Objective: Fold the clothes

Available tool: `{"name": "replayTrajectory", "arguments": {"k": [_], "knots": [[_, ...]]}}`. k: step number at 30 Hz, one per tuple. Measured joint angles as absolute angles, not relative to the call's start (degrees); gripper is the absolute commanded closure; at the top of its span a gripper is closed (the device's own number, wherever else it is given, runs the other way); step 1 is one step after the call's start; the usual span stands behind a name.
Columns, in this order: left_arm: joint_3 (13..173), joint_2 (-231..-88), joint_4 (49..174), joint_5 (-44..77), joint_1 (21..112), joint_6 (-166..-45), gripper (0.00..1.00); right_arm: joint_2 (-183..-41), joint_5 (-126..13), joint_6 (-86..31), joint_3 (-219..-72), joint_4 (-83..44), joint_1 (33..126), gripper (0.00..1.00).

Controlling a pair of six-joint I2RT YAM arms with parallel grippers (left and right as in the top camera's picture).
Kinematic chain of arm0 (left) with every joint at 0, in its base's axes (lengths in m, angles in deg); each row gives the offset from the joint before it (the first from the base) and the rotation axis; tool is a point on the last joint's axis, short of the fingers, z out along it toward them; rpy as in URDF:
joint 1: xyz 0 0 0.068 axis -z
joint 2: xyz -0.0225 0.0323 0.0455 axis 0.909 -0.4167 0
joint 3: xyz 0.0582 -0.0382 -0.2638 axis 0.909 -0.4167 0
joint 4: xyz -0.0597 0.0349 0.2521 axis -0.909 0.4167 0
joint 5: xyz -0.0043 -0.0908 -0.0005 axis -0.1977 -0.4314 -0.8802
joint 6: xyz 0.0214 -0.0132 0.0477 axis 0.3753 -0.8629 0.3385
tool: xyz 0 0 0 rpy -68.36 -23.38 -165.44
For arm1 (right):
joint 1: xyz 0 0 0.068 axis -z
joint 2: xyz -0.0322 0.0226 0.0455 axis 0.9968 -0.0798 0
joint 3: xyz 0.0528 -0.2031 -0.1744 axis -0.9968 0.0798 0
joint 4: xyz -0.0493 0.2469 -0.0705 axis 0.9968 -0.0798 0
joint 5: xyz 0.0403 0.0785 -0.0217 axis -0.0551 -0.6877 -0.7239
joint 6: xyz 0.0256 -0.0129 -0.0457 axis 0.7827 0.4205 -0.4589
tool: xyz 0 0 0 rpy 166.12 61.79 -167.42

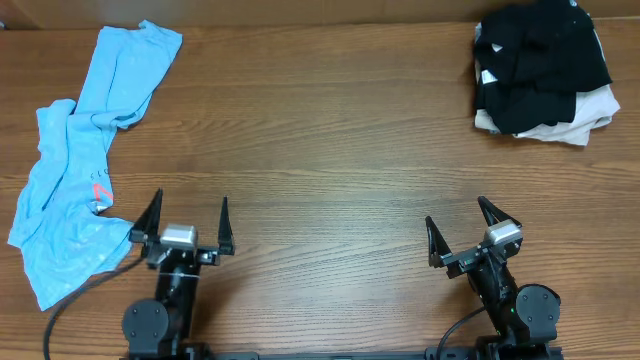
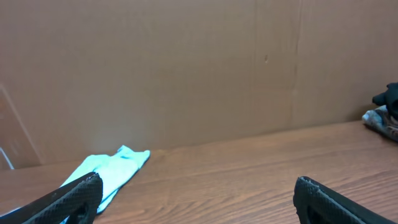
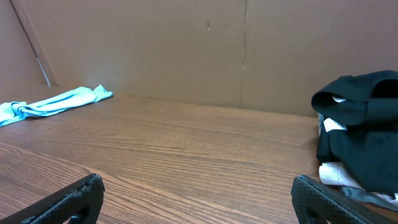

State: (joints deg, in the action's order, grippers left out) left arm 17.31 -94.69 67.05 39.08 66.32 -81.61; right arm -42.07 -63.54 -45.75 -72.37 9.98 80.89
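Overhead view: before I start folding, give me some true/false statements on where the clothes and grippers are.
1. The blue garment lies crumpled on the left side of the table. True.
2. The left gripper is shut on the blue garment. False: it is open and holds nothing.
3. The pile of black and white clothes sits at the far right corner. True.
4. The right gripper is touching the pile. False: it is open at the near edge, well apart from the pile.
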Motion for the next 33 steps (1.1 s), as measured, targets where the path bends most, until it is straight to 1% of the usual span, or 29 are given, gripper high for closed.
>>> {"name": "replayTrajectory", "arguments": {"k": [3, 11, 33], "knots": [[14.47, -92.37, 68.43, 39.08, 65.91, -82.09, 0.00, -42.07, -63.54, -45.77, -72.37, 10.00, 80.89, 0.00], [13.51, -88.85, 80.86, 38.95, 64.29, -83.05, 0.00, -42.07, -63.54, -45.75, -72.37, 10.00, 80.89, 0.00], [13.51, -88.68, 80.86, 38.97, 64.18, -83.97, 0.00, -42.07, -63.54, -45.75, -72.37, 10.00, 80.89, 0.00]]}}
